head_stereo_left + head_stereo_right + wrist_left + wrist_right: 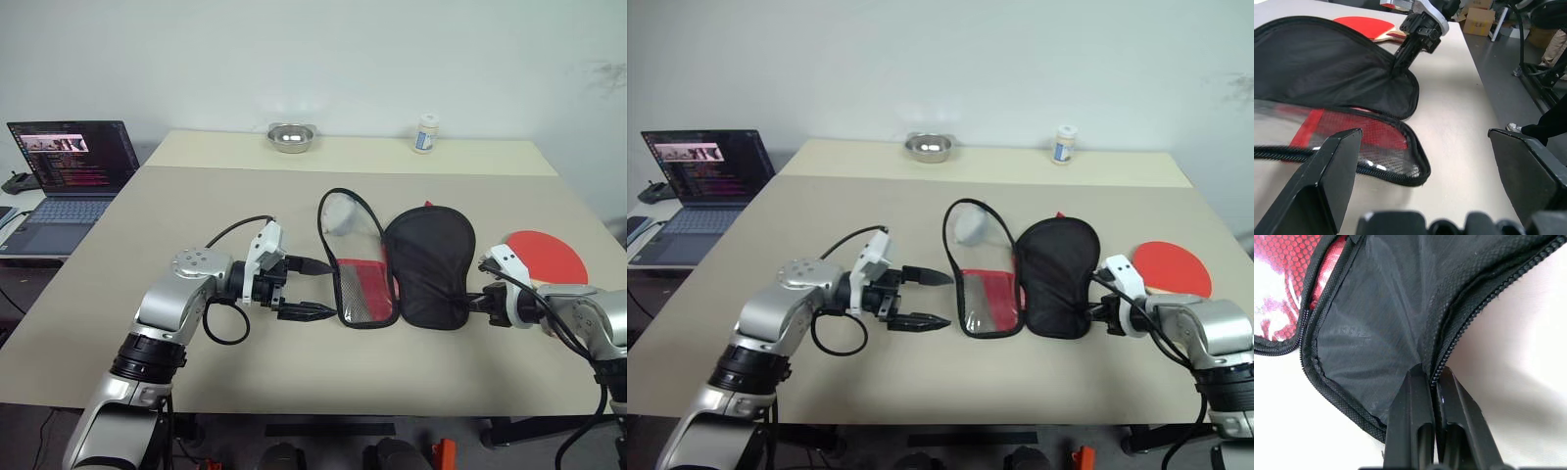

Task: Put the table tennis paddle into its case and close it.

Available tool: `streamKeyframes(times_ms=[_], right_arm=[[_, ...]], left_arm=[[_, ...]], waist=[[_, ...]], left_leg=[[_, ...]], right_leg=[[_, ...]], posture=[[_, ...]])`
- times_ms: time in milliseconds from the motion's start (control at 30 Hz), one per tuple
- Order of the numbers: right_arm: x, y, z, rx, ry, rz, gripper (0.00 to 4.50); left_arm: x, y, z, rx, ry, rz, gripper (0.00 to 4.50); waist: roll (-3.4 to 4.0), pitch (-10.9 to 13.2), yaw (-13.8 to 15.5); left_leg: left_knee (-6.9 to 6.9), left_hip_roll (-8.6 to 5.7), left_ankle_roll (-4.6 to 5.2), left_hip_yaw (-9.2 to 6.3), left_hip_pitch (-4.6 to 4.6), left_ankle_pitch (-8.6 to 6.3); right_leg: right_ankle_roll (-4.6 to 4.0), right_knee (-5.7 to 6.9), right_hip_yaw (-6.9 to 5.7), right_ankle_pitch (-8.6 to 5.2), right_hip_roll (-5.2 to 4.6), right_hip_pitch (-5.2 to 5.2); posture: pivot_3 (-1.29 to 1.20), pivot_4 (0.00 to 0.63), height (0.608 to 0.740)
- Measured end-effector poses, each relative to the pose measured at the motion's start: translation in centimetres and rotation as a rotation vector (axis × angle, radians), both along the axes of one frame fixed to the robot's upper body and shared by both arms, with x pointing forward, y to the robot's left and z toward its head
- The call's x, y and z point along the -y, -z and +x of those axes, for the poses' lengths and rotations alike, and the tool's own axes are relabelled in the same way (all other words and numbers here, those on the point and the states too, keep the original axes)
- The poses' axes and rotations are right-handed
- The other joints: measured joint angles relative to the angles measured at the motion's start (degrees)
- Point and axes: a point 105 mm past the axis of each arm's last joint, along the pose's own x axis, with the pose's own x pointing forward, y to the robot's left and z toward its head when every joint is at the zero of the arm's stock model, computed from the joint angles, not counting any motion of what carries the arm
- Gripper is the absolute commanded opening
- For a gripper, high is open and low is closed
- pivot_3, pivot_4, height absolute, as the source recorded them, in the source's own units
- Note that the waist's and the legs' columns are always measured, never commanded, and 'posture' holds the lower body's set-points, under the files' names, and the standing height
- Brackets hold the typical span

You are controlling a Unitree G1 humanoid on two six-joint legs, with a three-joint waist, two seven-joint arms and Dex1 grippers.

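1. On the left, level with the case, the robot's left gripper (306,287) hovers over the surface with its two black fingers spread wide and nothing between them. It points at the clear-and-red half of the case, ready, by the look of it, to steady or lift that flap.

2. Moving right, the case (428,264) lies unzipped and folded out flat in the middle of the table, mesh and red panel on the left, black fabric half on the right, the zipper piping looping away toward the far edge. Nothing is in it; both halves lie flat, and the red showing through the mesh looks to be the case's own panel.

3. Next, the right gripper (1431,382) has its fingers pinched shut on the black half's zippered rim, at the corner nearest the front edge. The wrist view shows fabric and zipper teeth caught between the tips. That grip probably serves to drag or spread the black flap toward the paddle's side.

4. Furthest right, the table tennis paddle (549,257) rests red face up near the table's right edge, just beyond the right gripper and outside the case. The task is barely underway.

5. Along the far edge sit a metal bowl (291,136) and a small white bottle (425,133), well clear of the action. What the bowl holds cannot be told from here.
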Motion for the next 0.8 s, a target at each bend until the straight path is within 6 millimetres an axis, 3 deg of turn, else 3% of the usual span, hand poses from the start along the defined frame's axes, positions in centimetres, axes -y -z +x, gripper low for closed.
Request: streamKeyframes(times_ms=[200,300,433,667,800], right_arm=[[0.6,-0.1,0.5,0.001,-0.005,-0.015,0.01],[0.7,-0.6,1.1,0.027,0.013,-0.018,0.67],[1.1,-1.1,1.8,0.062,0.051,-0.029,2.05],[4.1,-5.7,2.3,0.222,0.168,-0.032,4.47],[6.8,-7.7,1.5,0.306,0.314,-0.044,4.47]], left_arm=[[0.3,0.2,-0.1,-0.005,0.012,-0.002,4.5],[0.5,0.2,-0.2,-0.004,0.018,-0.006,4.5],[0.9,0.3,-0.2,-0.004,0.026,-0.014,4.5],[1.5,0.2,-0.1,-0.007,0.026,-0.042,4.5],[1.9,0.0,-0.3,-0.012,0.041,-0.067,4.5]], waist=[[0.0,0.0,0.0],[0.0,0.0,0.0],[0.03,0.0,0.0],[0.06,0.0,0.1],[0.06,0.0,0.3]], left_leg=[[0.01,0.0,0.0,0.02,0.0,0.0],[0.01,0.01,0.0,0.01,0.01,0.0],[0.0,0.01,0.0,0.04,0.0,0.0],[-0.01,0.0,0.0,0.05,-0.01,0.0],[-0.01,0.03,-0.01,0.02,0.0,0.0]], right_leg=[[0.0,0.01,0.01,0.0,0.0,0.0],[0.0,0.01,0.01,0.0,0.0,0.0],[0.0,0.01,0.03,0.0,0.0,-0.01],[0.0,0.0,0.03,0.0,-0.01,-0.01],[0.0,0.0,0.02,0.0,-0.03,0.0]], posture=[[0.0,0.15,0.74],[0.0,0.15,0.74],[0.0,0.15,0.74],[0.0,0.15,0.74],[0.0,0.15,0.74]])
